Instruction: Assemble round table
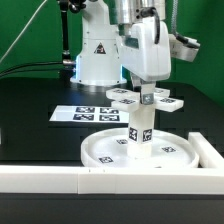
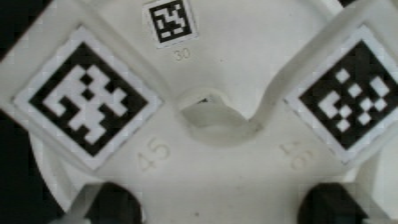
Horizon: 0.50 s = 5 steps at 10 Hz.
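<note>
The large round rimmed disc lies flat on the black table near the front. The short cylindrical post stands upright at its middle. The flat cross-shaped piece sits level on top of the post, tags facing up. My gripper comes straight down onto it and is shut on its middle. In the wrist view the cross-shaped piece fills the picture, with a notch between two arms and two of its tags showing. My gripper has a dark fingertip on either side of the white piece's middle.
The marker board lies flat behind the disc, towards the exterior view's left. The long white border wall runs along the front and turns up the exterior view's right side. The arm's white base stands at the back.
</note>
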### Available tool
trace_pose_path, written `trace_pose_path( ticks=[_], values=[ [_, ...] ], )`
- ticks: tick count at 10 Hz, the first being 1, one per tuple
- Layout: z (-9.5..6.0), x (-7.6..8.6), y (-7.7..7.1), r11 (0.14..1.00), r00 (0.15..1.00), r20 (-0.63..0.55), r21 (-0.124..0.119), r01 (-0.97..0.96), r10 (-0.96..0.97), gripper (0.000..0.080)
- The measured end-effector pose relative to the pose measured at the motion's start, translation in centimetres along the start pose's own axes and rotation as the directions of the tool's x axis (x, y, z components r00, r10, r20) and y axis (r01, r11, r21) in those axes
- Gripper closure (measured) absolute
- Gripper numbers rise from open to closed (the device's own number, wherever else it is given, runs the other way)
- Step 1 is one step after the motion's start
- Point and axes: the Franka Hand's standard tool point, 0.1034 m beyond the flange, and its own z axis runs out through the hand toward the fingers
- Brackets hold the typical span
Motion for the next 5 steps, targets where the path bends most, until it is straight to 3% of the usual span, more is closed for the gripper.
trace_pose_path(
  ticks=[3, 5],
  values=[
    [0.02, 0.01, -0.07, 0.987, 0.987, 0.003, 0.008, -0.158, 0.158, 0.036],
    [0.04, -0.04, 0.0, 0.921, 0.922, 0.028, 0.046, -0.387, 0.386, 0.036]
  ],
)
